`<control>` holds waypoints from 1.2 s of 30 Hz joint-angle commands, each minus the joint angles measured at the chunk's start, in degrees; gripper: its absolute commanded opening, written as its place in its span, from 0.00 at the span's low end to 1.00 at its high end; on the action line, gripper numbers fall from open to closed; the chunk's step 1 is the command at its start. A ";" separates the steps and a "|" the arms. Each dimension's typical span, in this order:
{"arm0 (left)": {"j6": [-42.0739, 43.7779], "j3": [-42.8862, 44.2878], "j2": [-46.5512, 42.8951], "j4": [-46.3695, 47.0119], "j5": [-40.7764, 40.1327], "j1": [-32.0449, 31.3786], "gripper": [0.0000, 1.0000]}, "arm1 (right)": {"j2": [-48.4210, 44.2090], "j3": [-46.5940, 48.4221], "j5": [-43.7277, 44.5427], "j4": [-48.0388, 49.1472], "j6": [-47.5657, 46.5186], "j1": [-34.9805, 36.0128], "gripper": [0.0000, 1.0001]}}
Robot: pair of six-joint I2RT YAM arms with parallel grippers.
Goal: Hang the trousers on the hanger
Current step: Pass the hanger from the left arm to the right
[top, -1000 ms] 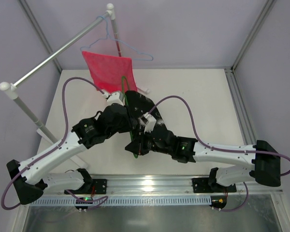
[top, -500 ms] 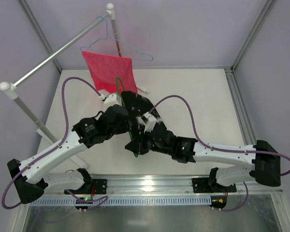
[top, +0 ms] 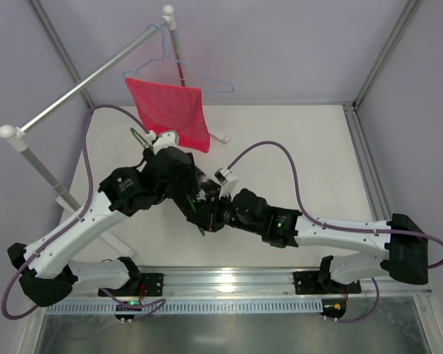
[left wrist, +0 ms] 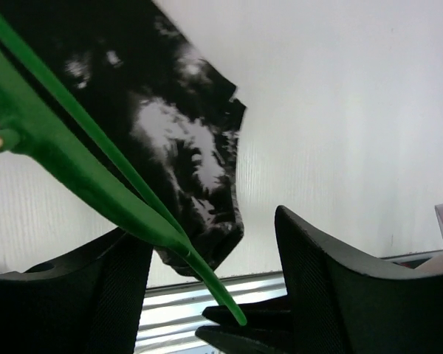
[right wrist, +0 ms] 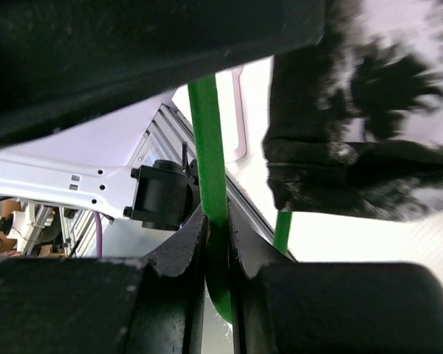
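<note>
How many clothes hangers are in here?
2. A pale blue wire hanger hangs from the rail at the back, with a red cloth on it. A green hanger sits between the arms, pinched in the right claw. None other shows.

Top camera looks steeply down over the table (top: 317,147) from its near edge; both wrist cameras sit close, sharing the green hanger (left wrist: 81,181) and trousers (left wrist: 170,140).

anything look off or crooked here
Yes: the green hanger is askew, pinched on one bar by the right gripper. The trousers seem to hang off it in a lopsided bunch, one corner dangling, rather than draped evenly. Nothing looks damaged.
</note>
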 commanded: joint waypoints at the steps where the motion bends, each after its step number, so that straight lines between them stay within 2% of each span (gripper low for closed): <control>1: 4.06 4.21 0.34 -2.88 0.62 1.29 0.67 | -1.56 0.16 1.37 6.36 -1.05 -0.96 0.04; 2: 4.33 4.12 0.69 -2.09 5.17 2.08 0.68 | -1.38 0.94 0.57 6.54 -2.02 -0.96 0.04; 4: 4.42 4.56 2.18 -1.12 8.80 3.93 0.70 | -0.86 1.83 -1.10 5.76 -3.17 -0.96 0.04; 9: 4.24 5.26 4.29 -1.82 10.05 4.20 0.63 | -1.47 1.30 -1.81 5.75 -4.93 -0.96 0.04; 12: 5.03 5.62 6.75 -3.49 12.14 4.29 0.63 | -1.65 1.39 -1.64 4.70 -6.94 -0.96 0.04; 16: 5.03 3.87 8.17 -0.08 19.00 4.81 0.64 | -1.29 1.92 1.61 0.84 -13.09 -0.96 0.04; 18: 5.03 3.59 8.60 0.20 21.99 7.18 0.64 | -1.73 2.01 2.93 -1.01 -16.25 -0.96 0.04; 24: 9.68 5.70 9.05 -1.91 33.67 10.34 0.64 | -4.46 2.89 13.82 -8.04 -20.66 -1.23 0.04; 25: 10.91 5.44 8.96 -1.56 37.52 10.44 0.64 | -4.63 2.88 14.70 -8.48 -21.71 -1.66 0.04; 29: 13.46 3.86 7.90 -1.12 43.00 10.35 0.64 | -5.95 1.40 13.50 -7.00 -23.82 -2.72 0.04; 32: 14.44 3.77 8.25 -3.92 41.43 10.53 0.64 | -6.30 1.13 13.22 -6.37 -23.66 -2.81 0.04; 35: 12.60 4.30 7.64 -7.00 34.94 10.53 0.63 | -6.22 0.34 14.18 -5.77 -22.60 -2.81 0.04; 36: 9.98 4.82 7.20 -8.05 28.22 10.53 0.62 | -6.22 -0.10 14.10 -5.24 -22.34 -2.90 0.04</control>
